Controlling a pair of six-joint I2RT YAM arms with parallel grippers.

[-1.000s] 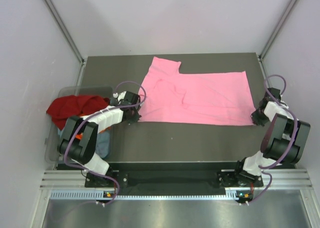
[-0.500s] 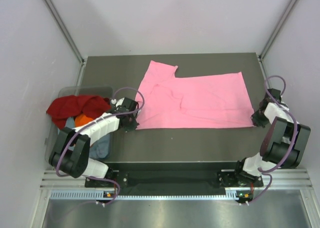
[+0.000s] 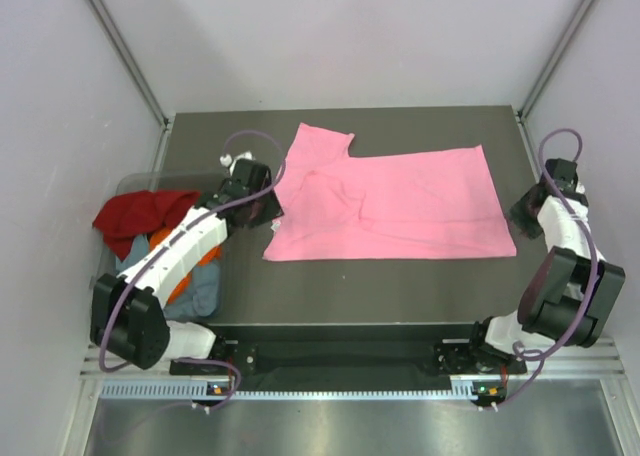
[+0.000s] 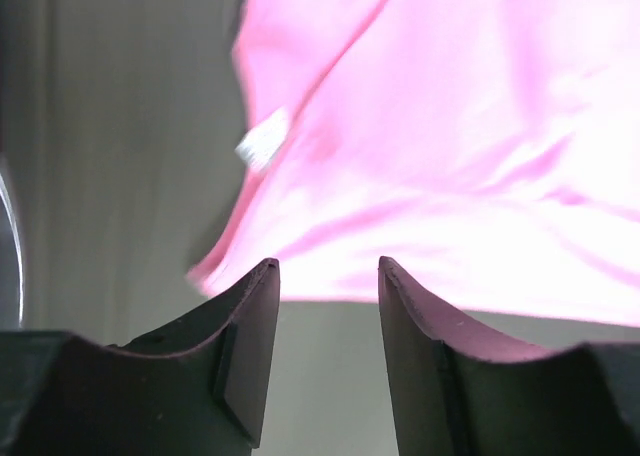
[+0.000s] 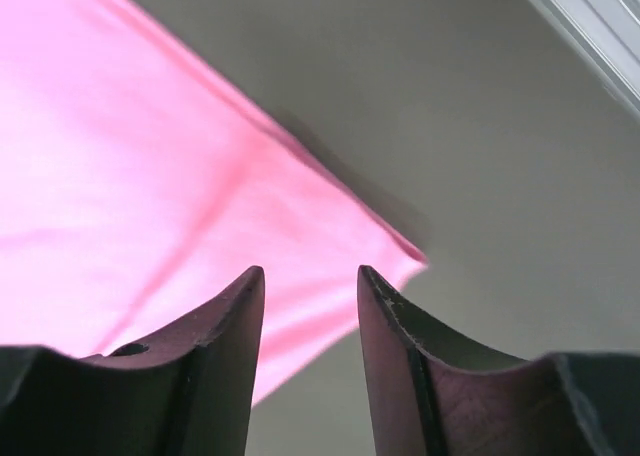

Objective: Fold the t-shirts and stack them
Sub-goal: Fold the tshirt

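While the pink t-shirt (image 3: 400, 201) is lying lengthwise from left edge toward right edge | my left gripper (image 4: 328, 276) and right gripper (image 5: 308, 281) are hovering released, empty, one at each end.

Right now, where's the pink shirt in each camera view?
Top external: the pink shirt lies spread flat in the middle of the table.
Left wrist: it fills the upper right, one corner reaching down toward lower left.
Right wrist: it fills the upper left, one corner pointing right.
Shared landmark: the dark table, bare beside the shirt in all three.
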